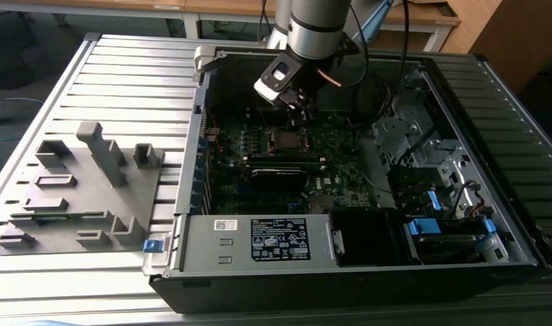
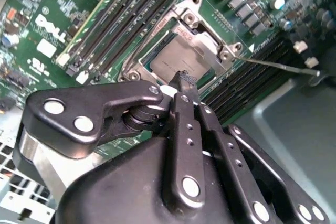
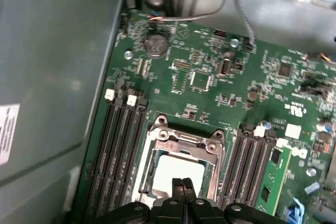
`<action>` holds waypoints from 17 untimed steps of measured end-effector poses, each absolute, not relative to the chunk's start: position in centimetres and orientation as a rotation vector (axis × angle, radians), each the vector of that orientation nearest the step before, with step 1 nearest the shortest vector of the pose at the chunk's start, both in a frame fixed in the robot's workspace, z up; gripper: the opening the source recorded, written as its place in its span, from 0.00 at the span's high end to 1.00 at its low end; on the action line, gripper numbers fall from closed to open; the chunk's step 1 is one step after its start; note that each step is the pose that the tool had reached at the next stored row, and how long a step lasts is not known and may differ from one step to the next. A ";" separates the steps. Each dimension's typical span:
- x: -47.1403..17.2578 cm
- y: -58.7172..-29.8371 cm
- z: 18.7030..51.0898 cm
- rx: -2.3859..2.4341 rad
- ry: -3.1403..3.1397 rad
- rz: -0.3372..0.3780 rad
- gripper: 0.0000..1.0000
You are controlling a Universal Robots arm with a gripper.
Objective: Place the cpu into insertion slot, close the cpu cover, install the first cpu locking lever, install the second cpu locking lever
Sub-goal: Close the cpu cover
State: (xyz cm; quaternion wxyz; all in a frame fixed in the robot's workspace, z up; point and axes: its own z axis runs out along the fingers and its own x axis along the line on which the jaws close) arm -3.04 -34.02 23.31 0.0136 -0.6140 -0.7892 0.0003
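The cpu point(image 2: 176, 60) lies with its silver top up in the insertion slot point(image 1: 285, 140) on the green motherboard. The silver cpu cover point(image 2: 203, 39) rests flat around it, its cut-out showing the chip; in the first wrist view the cpu point(image 3: 176, 171) and the cpu cover point(image 3: 185, 142) look the same. A thin metal lever point(image 2: 273, 65) sticks out sideways from one socket corner. My gripper point(image 2: 185, 77) hangs just above the socket's edge, fingers pressed together with nothing between them. It also appears as gripper point(image 3: 182, 183) and gripper point(image 1: 297, 112).
The open computer case point(image 1: 194, 68) walls in the board. Long black memory slots point(image 3: 115, 145) flank the socket, with a green memory stick point(image 3: 273, 177) beside it. A power supply point(image 1: 276, 238) and drive bays point(image 1: 425, 227) sit nearer. A grey fixture plate point(image 1: 77, 190) lies at the exterior view's left.
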 end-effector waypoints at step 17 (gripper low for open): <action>-3.0 -34.0 23.2 -1.512 -2.723 0.007 0.89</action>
